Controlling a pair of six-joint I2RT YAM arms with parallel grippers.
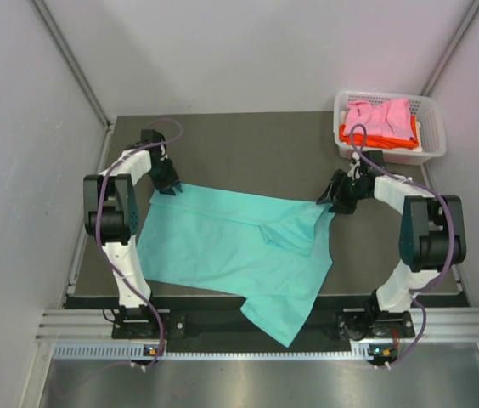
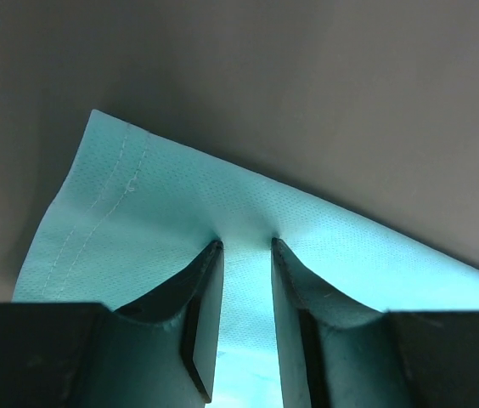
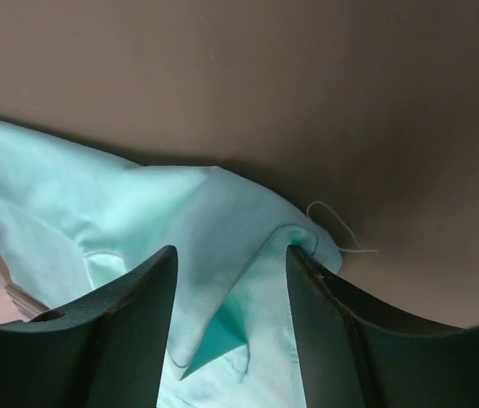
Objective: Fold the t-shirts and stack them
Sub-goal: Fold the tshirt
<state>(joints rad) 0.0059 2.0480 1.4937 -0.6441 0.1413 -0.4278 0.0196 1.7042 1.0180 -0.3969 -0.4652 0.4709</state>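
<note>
Fingers (image 2: 205, 306) astride teal t-shirt (image 1: 222, 246) edge

Soft, even light is falling from above onto the bench (image 1: 265, 153) in the overhead view, leaving only faint shadows, while both wrist views are looking dim toward twelve o'clock, with the left pincer (image 2: 244, 246) and right pincer (image 3: 231, 255) blurring at six o'clock.

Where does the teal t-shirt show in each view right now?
Top external: teal t-shirt spread across the centre, one part hanging over the near edge.
Left wrist: its hemmed corner, centre, at the left fingers.
Right wrist: bunched cloth, lower left to centre, at the right fingers.
Shared landmark: the dark table mat.
</note>
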